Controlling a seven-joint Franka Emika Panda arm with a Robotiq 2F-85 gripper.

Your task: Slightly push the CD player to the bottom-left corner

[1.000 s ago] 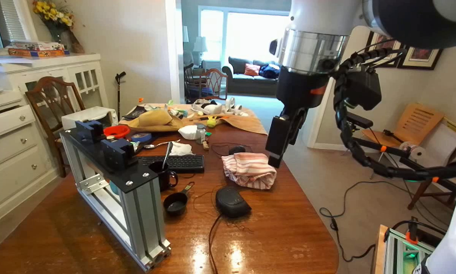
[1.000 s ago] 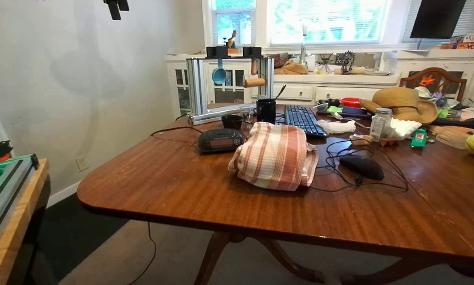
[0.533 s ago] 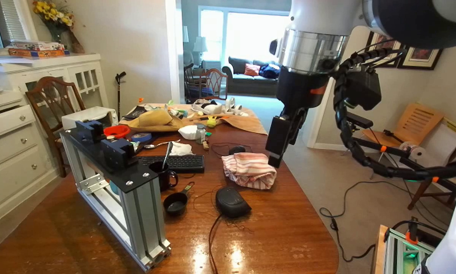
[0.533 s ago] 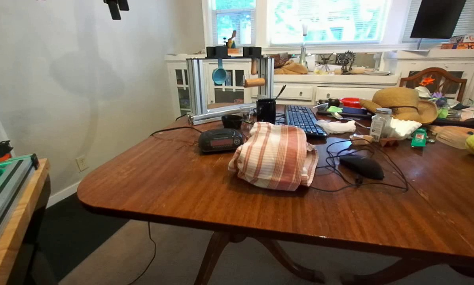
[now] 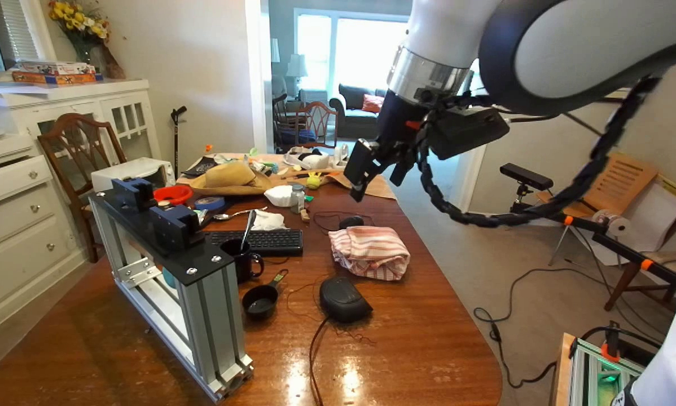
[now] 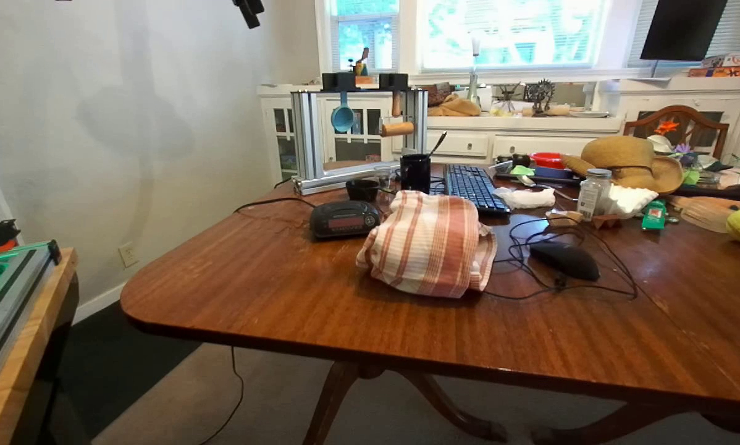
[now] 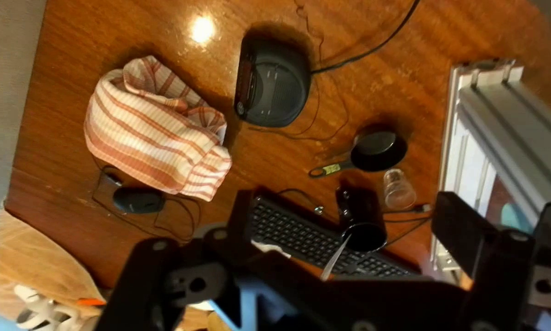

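The CD player is a black, rounded device with a red display window and a cord. It stands on the table in both exterior views [image 5: 343, 301] [image 6: 345, 219] and at the upper middle of the wrist view [image 7: 275, 82]. My gripper [image 5: 376, 186] is high in the air above the table, tilted, and does not touch the CD player. In the wrist view my gripper [image 7: 349, 218] is open with its fingers wide apart and nothing between them. Only its tip shows at the top edge of an exterior view [image 6: 249, 12].
A striped cloth bundle [image 6: 432, 244] sits beside the CD player. A black measuring cup [image 5: 260, 300], a black mug [image 7: 360, 220], a clear cup [image 7: 398, 189] and a keyboard [image 6: 476, 188] stand near. A metal frame [image 5: 214, 327] stands at the table's side. A mouse [image 6: 564, 259] has loose cable.
The arm has swung and tilted; the gripper has moved left and up in one exterior view and right in another. The CD player and the other things have not moved.
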